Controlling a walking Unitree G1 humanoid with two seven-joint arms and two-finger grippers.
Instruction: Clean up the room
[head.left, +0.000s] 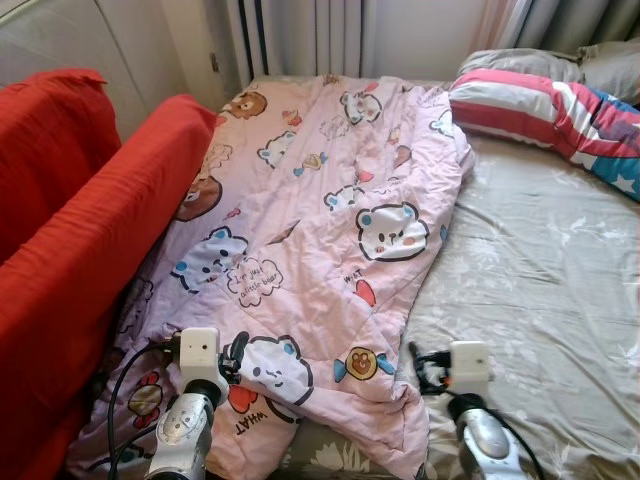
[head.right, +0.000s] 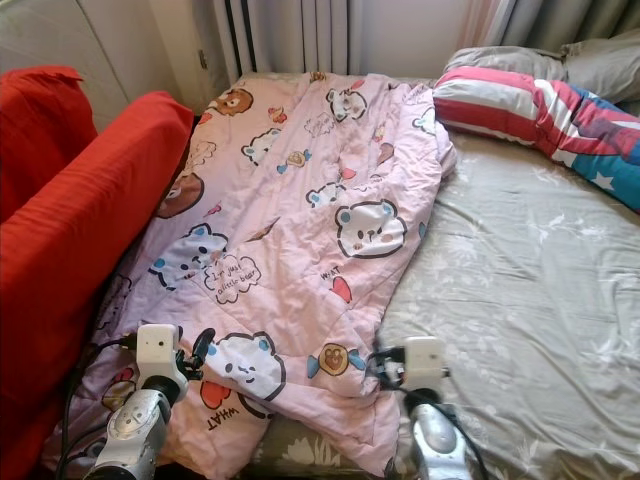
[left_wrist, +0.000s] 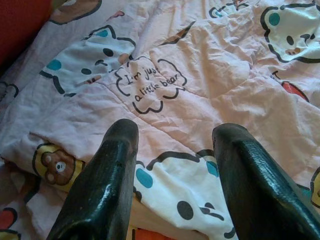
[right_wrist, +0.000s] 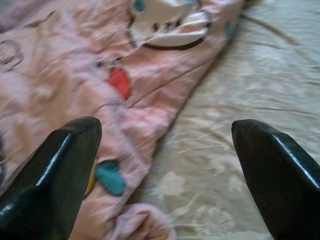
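Observation:
A pink quilt (head.left: 320, 230) printed with cartoon bears lies rumpled along the left half of the bed, from the headboard end to the near edge. My left gripper (left_wrist: 175, 137) hovers open over the quilt's near left part, nothing between its fingers (left_wrist: 117, 165). My right gripper (right_wrist: 167, 132) is open above the quilt's right edge, where the pink cloth meets the grey floral sheet (head.left: 540, 280). Both wrists show at the near edge of the bed, the left wrist (head.left: 197, 352) and the right wrist (head.left: 468, 367).
A red sofa (head.left: 70, 230) stands tight against the bed's left side. A striped red, white and blue pillow (head.left: 550, 115) and a grey pillow (head.left: 590, 65) lie at the far right. Curtains line the far wall.

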